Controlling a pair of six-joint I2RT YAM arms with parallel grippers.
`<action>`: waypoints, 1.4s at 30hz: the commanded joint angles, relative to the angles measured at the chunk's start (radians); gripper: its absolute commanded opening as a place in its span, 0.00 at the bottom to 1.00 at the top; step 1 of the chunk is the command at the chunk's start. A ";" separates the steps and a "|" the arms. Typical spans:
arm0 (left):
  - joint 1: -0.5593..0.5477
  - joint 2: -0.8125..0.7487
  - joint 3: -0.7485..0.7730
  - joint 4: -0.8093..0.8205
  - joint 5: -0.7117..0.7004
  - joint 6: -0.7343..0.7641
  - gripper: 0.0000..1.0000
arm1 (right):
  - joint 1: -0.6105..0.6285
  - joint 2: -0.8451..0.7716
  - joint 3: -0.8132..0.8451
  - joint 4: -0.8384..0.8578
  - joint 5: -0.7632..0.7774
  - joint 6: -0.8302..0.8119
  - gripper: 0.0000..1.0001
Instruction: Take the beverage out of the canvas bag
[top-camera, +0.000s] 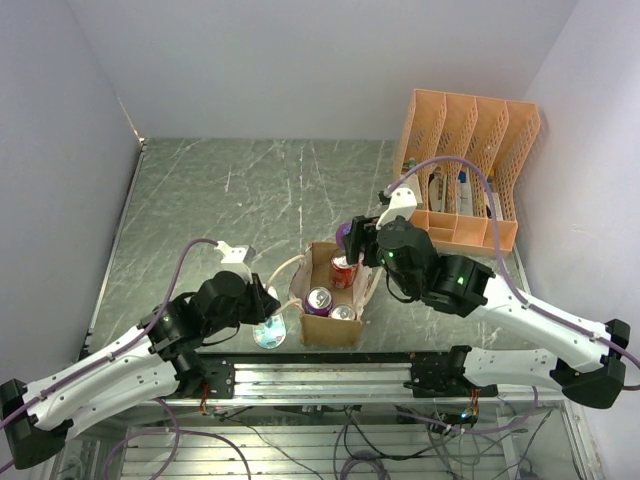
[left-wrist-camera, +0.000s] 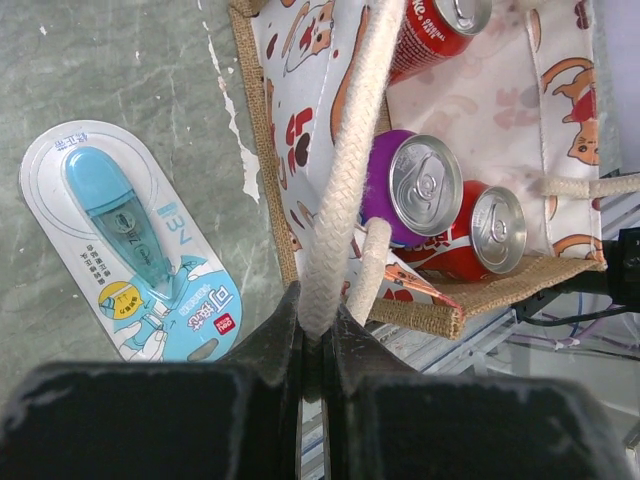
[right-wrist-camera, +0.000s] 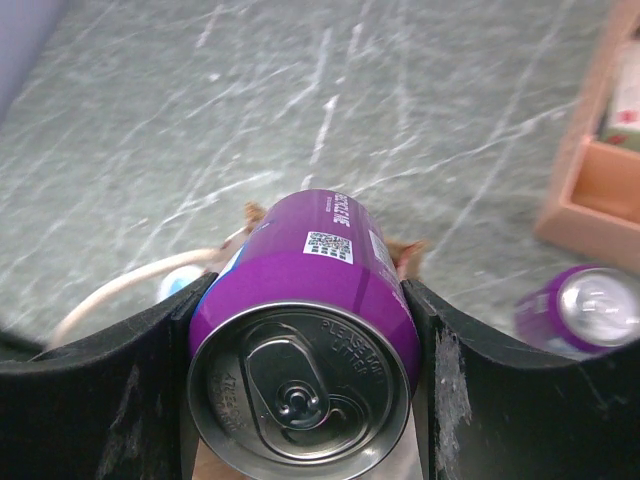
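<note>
The tan canvas bag stands near the table's front edge, between the arms. Its printed lining shows in the left wrist view. Inside stand a purple can and two red cans. My left gripper is shut on a cream rope handle at the bag's left side. My right gripper is shut on a second purple beverage can, which hangs above the bag's far edge. Most of the bag is hidden under that can in the right wrist view.
A blue correction-tape package lies flat left of the bag. An orange perforated organizer stands at the back right. A third purple can stands on the table near the organizer's tray. The metal rail runs along the near edge.
</note>
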 joint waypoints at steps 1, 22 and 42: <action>0.003 -0.004 -0.003 -0.005 -0.006 -0.008 0.07 | 0.001 -0.012 0.076 0.017 0.290 -0.118 0.00; 0.003 -0.034 0.002 -0.020 -0.003 -0.011 0.07 | -0.355 -0.098 -0.103 -0.340 0.714 0.387 0.00; 0.003 -0.057 0.022 -0.038 0.007 0.006 0.07 | -0.725 -0.104 -0.337 -0.165 0.269 0.441 0.00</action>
